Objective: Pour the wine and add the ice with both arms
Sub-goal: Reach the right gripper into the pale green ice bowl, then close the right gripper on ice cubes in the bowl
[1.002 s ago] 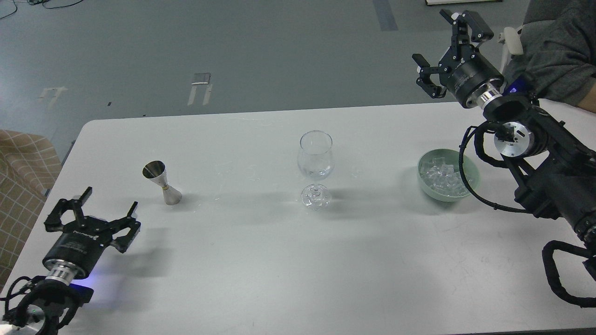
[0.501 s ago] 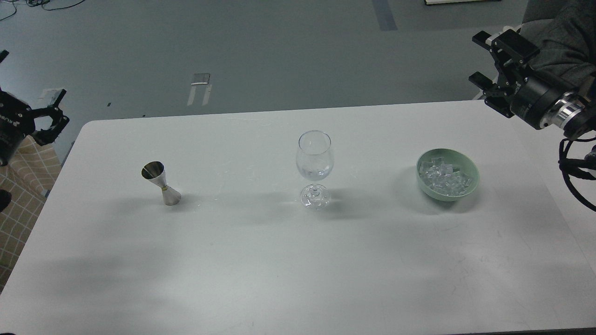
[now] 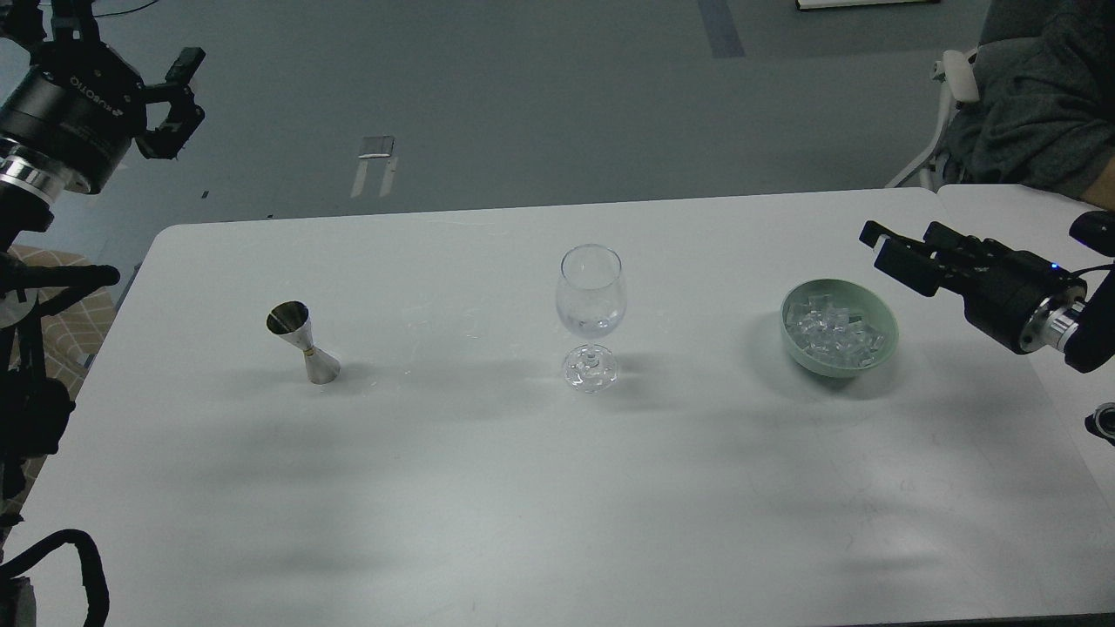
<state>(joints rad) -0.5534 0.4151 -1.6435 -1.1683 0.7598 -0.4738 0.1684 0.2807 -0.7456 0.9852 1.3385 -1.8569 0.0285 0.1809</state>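
An empty clear wine glass stands upright at the middle of the white table. A steel jigger stands to its left. A pale green bowl at the right holds several clear ice cubes. My left gripper is open and empty, raised high beyond the table's far left corner, well away from the jigger. My right gripper is open and empty. It points left, well above the bowl's upper right rim and just to its right, without touching it.
A person's grey-sleeved arm and a white chair are at the far right, behind the table. A chequered cloth lies off the table's left edge, behind my left arm.
My left gripper has swung from the table's front left up to the far left, off the table. My right gripper has come down from high at the back right to beside the bowl.
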